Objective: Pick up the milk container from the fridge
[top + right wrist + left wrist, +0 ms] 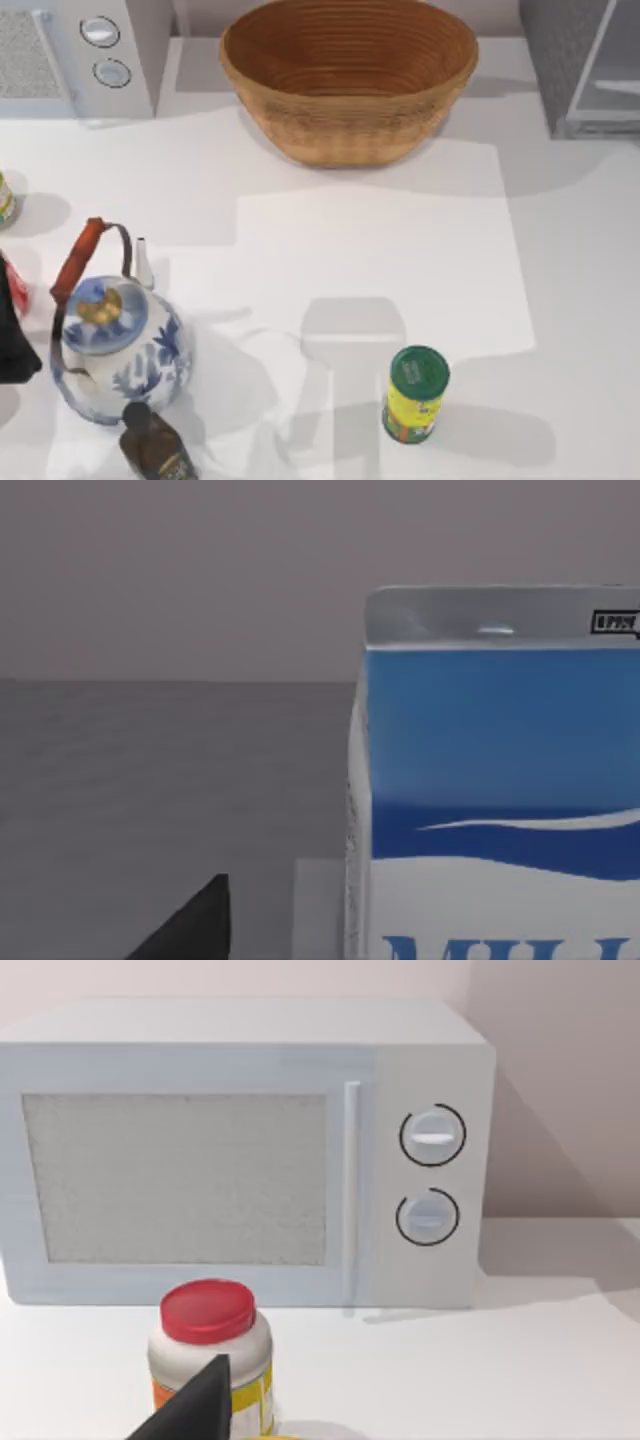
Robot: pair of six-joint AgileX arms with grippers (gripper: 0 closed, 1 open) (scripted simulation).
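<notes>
The milk container (pixel 500 800), a blue and white carton with a pale folded top, stands upright close in front of the right wrist camera, on a grey floor before a grey back wall. A dark part of my right gripper (pixel 190 930) shows beside the carton, apart from it. The fridge (pixel 585 70), grey with a speckled side and a pale framed panel, stands at the table's far right corner. My left gripper (pixel 195 1410) is parked at the table's left edge, a dark shape (pixel 12 345) in the top view, facing a red-lidded jar (pixel 210 1345).
A woven basket (pixel 348 75) sits at the back middle and a white microwave (pixel 80 55) with two knobs at the back left. A blue-and-white teapot (pixel 115 345), a dark bottle (pixel 155 448) and a yellow can with a green lid (pixel 415 393) stand near the front.
</notes>
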